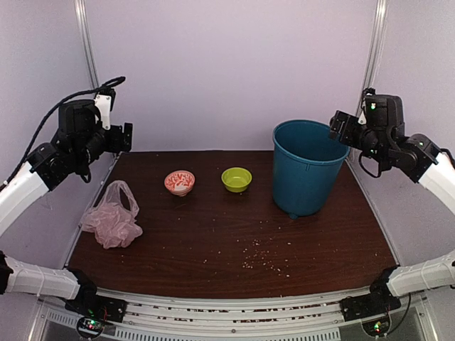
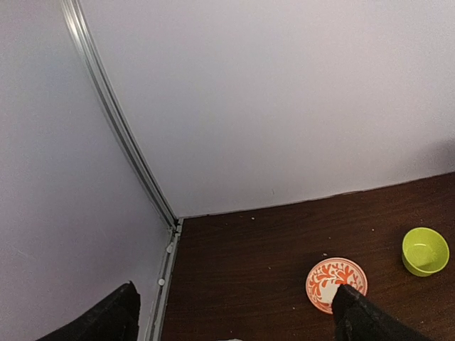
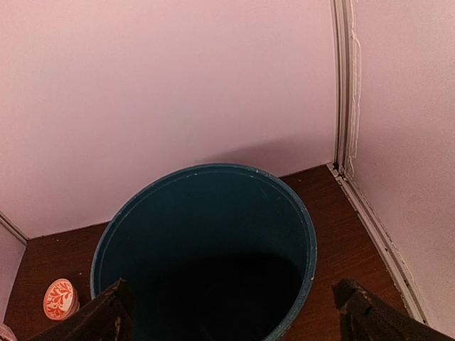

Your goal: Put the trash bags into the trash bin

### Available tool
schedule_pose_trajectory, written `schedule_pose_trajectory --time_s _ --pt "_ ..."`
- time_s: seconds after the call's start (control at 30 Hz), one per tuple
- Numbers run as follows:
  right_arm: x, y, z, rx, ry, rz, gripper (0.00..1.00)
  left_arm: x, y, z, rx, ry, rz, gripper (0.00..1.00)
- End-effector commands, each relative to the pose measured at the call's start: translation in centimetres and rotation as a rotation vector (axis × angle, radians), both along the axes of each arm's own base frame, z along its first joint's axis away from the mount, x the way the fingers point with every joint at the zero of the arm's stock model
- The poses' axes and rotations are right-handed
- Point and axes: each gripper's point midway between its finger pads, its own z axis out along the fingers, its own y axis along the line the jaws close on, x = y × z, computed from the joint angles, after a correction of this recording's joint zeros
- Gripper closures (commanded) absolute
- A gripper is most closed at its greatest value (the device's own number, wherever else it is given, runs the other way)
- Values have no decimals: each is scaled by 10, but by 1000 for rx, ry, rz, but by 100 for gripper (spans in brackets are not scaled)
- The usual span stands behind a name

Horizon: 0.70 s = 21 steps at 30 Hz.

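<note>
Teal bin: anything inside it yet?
Nothing visible inside the teal bin: the right wrist view shows bare inner wall. Its floor is dark and partly cut off, so unconfirmed. The pink bag lies on the table, far left.

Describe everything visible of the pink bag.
The bag is thin, translucent pale-pink plastic, crumpled into a loose heap, with one handle loop standing up on its far side. It lies on the table near the left edge, outside the bin. Only the table touches it; nothing holds it.
</note>
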Motion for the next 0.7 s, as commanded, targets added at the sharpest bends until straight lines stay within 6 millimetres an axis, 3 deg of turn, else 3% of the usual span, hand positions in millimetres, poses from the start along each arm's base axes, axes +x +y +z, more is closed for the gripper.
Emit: schedule_pose_trajectory --time_s 0.0,0.2,0.37,0.6,0.63,0.67 --pt "-14 -7 -8 -6 11 22 0 3 -21 -17 -51 29 -141 5" --pt "-30 8 -20 -20 47 159 0 0 -68 -50 -69 132 -366 10" --pt "-46 41 -17 -57 43 326 5 -15 -116 -68 -96 213 -563 15" --pt "-78 124 -48 -170 136 619 21 -53 -175 -89 -165 307 -780 12" --pt "-84 135 -54 -192 144 651 27 -57 -179 -93 -176 319 -795 12" --pt "-89 148 -62 -214 158 683 43 -61 -183 -97 -191 331 -803 12"
